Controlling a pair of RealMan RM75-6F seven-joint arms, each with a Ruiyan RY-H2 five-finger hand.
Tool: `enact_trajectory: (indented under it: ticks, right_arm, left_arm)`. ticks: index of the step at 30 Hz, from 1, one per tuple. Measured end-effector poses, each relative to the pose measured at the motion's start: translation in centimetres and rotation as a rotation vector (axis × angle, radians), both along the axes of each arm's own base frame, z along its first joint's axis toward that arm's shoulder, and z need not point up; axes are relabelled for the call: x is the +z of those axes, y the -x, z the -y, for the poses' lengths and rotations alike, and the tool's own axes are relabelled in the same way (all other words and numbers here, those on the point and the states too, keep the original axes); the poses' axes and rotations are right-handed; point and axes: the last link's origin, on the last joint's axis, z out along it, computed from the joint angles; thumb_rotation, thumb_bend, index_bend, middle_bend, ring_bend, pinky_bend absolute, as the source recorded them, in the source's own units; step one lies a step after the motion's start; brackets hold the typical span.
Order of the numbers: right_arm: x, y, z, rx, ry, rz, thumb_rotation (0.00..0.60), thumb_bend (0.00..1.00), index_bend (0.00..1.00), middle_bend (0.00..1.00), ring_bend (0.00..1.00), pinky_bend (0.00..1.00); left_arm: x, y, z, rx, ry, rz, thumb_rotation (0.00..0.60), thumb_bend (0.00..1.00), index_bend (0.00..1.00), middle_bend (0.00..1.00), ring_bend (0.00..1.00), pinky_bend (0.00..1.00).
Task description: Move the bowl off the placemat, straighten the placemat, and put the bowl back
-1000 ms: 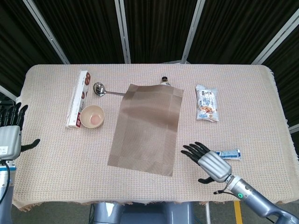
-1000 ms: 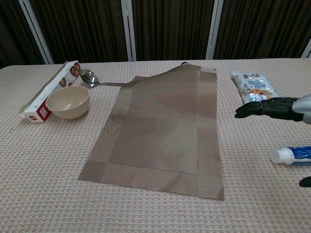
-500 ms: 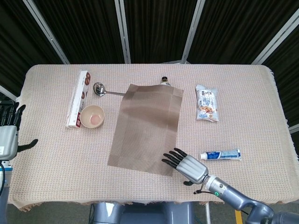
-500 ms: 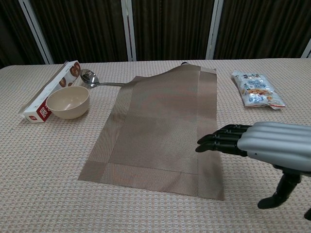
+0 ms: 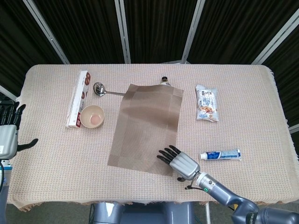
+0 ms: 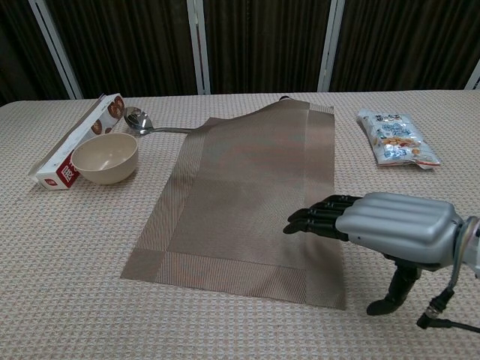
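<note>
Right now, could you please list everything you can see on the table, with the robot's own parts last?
bowl: one, beige, left of the placemat, beside the box.
placemat: one, brown, table centre, lying askew.
box: one, long, white and red, far left.
ladle: one, silver, handle reaching the placemat's far corner.
bottle: one, dark cap, mostly hidden behind the placemat.
snack packet: one, white and blue, right.
tube: one, blue and white, near right.
tablecloth: one, beige woven.
left hand: open, off the table's left edge.
right hand: open, fingers over the placemat's near right corner.

Silver ribbed right hand [image 6: 394,222], black fingers [image 6: 319,219], grey arm.
</note>
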Motion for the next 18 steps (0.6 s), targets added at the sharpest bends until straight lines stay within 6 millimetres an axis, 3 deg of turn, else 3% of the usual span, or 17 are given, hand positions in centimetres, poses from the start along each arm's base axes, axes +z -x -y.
enact_trajectory:
  ticks: [18]
  right_arm:
    - [-2.6,-2.2,0.9,0.023,0.002,-0.028,0.600,0.00,0.02,0.00,0.00,0.00]
  left_arm:
    - [0.1,0.4,-0.2,0.008,0.006,0.016,0.600,0.00,0.00,0.00,0.00,0.00]
